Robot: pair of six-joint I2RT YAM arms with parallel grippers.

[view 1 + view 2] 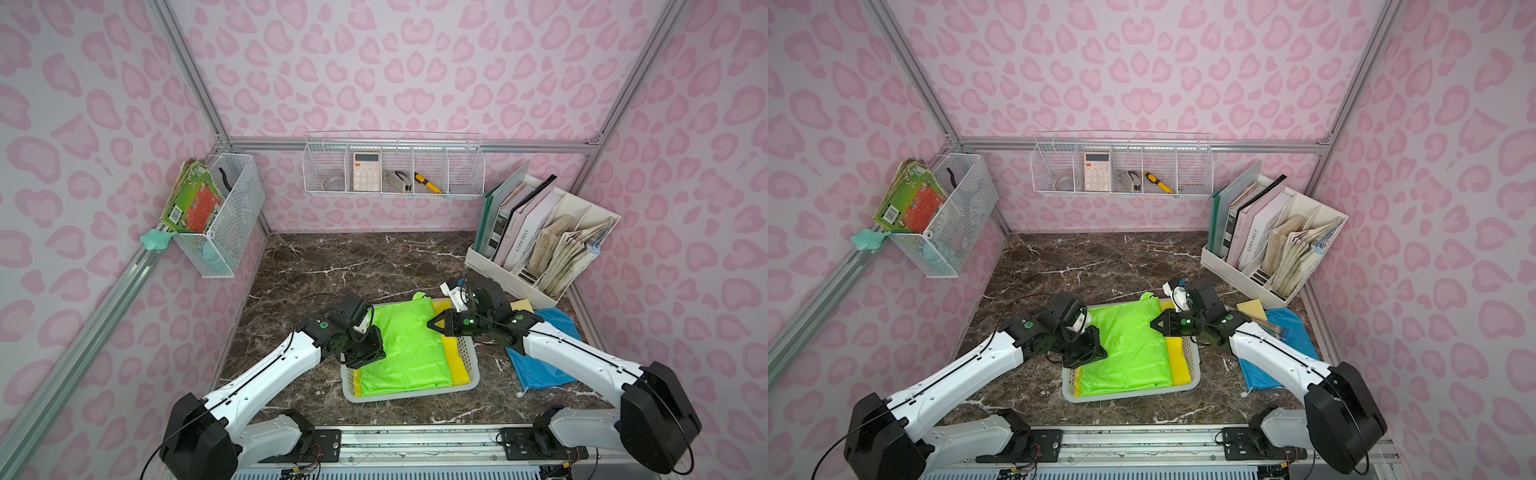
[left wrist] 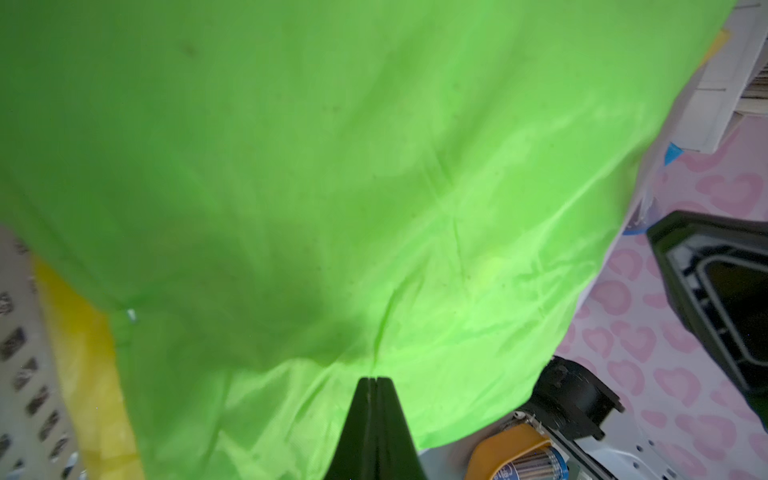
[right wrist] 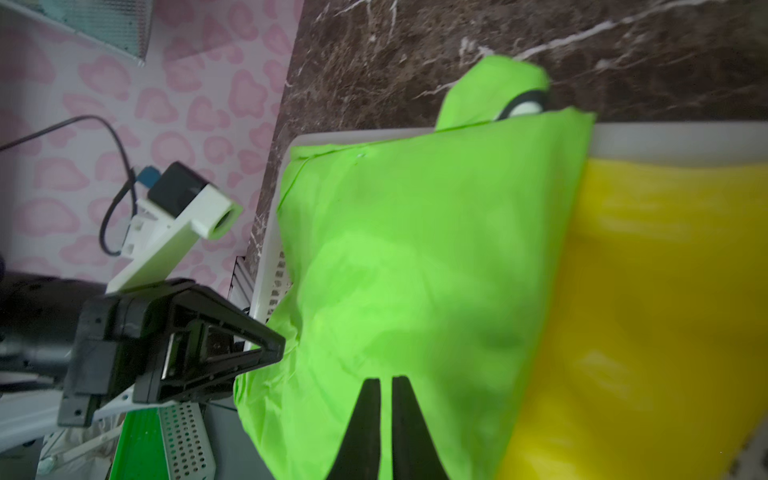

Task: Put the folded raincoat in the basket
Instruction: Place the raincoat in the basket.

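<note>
Raincoat (image 1: pixel 405 349) green, folded, lies in basket (image 1: pixel 415 395) near worktop (image 1: pixel 332 266) front edge, atop yellow raincoat (image 1: pixel 457 361); flap (image 1: pixel 419 296) overhangs far rim. Left hand (image 2: pixel 376 380) closed against its cloth, right hand (image 3: pixel 385 380) nearly closed, thin slit; pinch on either, I can't tell. My worry: retreat with cloth snagged drags coat out, unfolds it.

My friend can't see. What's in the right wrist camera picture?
A green raincoat lies folded over a yellow raincoat in a white basket on a marble table. The right hand points its black fingers at it, slightly apart; the left hand is at its edge.
</note>
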